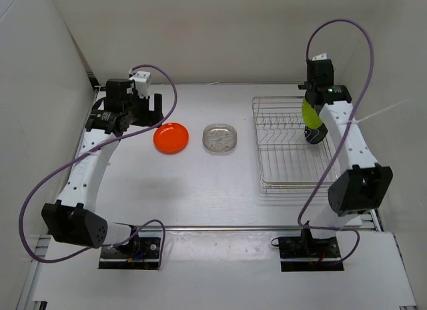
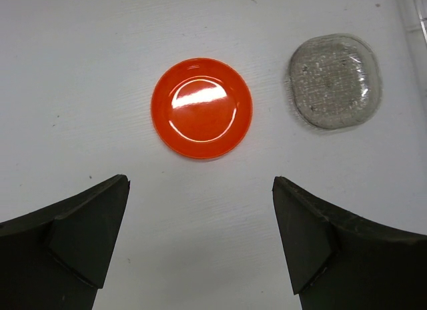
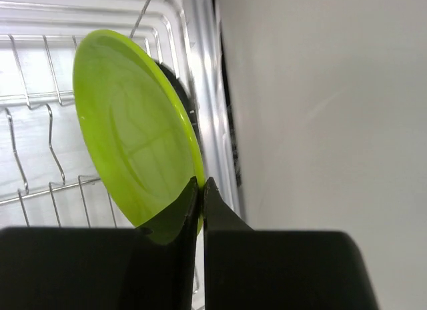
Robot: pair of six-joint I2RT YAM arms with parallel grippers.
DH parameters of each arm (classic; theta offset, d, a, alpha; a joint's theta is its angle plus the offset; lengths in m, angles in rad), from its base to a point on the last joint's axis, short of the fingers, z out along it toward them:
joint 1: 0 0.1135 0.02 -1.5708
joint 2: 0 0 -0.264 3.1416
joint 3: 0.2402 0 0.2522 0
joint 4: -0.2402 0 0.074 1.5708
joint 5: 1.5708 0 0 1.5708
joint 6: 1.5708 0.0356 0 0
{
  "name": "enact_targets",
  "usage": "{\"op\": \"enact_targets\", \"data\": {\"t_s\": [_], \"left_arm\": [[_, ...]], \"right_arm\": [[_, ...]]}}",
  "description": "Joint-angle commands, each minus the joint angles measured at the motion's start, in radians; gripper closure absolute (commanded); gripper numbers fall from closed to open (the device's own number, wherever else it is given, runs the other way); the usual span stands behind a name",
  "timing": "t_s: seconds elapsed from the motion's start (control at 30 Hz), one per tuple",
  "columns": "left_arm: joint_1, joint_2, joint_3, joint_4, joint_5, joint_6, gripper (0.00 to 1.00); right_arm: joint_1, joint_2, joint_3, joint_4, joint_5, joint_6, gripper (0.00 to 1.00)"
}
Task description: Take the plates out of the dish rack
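Note:
The orange plate and the clear plate lie flat on the table left of the silver wire dish rack. My left gripper is open and empty, just behind the orange plate; the clear plate shows to its right. My right gripper is shut on the rim of the yellow-green plate, which stands on edge over the rack's right side. The black plate shows as a dark edge behind the yellow-green one.
White walls enclose the table on the left, back and right; the right wall is close beside the rack. A purple cable loops above the right arm.

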Motion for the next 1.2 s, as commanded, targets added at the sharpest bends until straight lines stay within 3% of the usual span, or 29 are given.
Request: {"op": "enact_targets", "data": {"t_s": [0.0, 0.17, 0.2, 0.23, 0.37, 0.4, 0.53, 0.63, 0.8, 0.9, 0.93, 1.1, 1.13, 1.17], "left_arm": [[-0.029, -0.005, 0.054, 0.014, 0.114, 0.021, 0.00], [-0.153, 0.061, 0.122, 0.015, 0.334, 0.032, 0.00], [-0.176, 0.094, 0.138, 0.015, 0.374, 0.032, 0.00], [-0.202, 0.113, 0.180, 0.015, 0.434, 0.050, 0.00], [-0.343, 0.205, 0.299, 0.033, 0.484, 0.041, 0.00], [-0.398, 0.231, 0.333, 0.033, 0.499, 0.041, 0.00], [-0.523, 0.374, 0.508, 0.005, 0.493, 0.041, 0.01], [-0.577, 0.440, 0.557, -0.008, 0.449, 0.052, 0.01], [-0.577, 0.478, 0.570, 0.001, 0.422, 0.052, 0.01], [-0.586, 0.487, 0.570, 0.011, 0.413, 0.042, 0.08], [-0.586, 0.487, 0.570, 0.011, 0.413, 0.042, 0.18], [-0.586, 0.477, 0.579, 0.011, 0.383, 0.042, 0.32], [-0.586, 0.468, 0.579, 0.011, 0.372, 0.052, 0.49], [-0.586, 0.468, 0.579, 0.011, 0.372, 0.052, 0.57]], "right_arm": [[0.008, -0.179, 0.024, 0.056, 0.009, -0.067, 1.00], [0.019, -0.305, 0.002, -0.017, -0.149, -0.018, 1.00], [0.019, -0.318, 0.003, -0.042, -0.230, -0.018, 1.00], [0.019, -0.343, 0.003, -0.067, -0.419, -0.006, 1.00], [0.019, -0.415, -0.094, -0.108, -0.799, -0.087, 1.00], [0.019, -0.427, -0.111, -0.137, -0.979, -0.117, 1.00], [0.019, -0.426, -0.122, -0.205, -1.189, -0.179, 1.00], [0.019, -0.417, -0.122, -0.219, -1.215, -0.188, 1.00], [0.019, -0.436, -0.145, -0.196, -1.216, -0.188, 1.00], [0.019, -0.446, -0.168, -0.168, -1.203, -0.188, 1.00], [0.019, -0.446, -0.168, -0.168, -1.203, -0.188, 1.00], [0.019, -0.446, -0.177, -0.148, -1.182, -0.188, 1.00], [0.019, -0.446, -0.177, -0.148, -1.182, -0.188, 1.00], [0.019, -0.446, -0.177, -0.148, -1.182, -0.178, 1.00]]}}
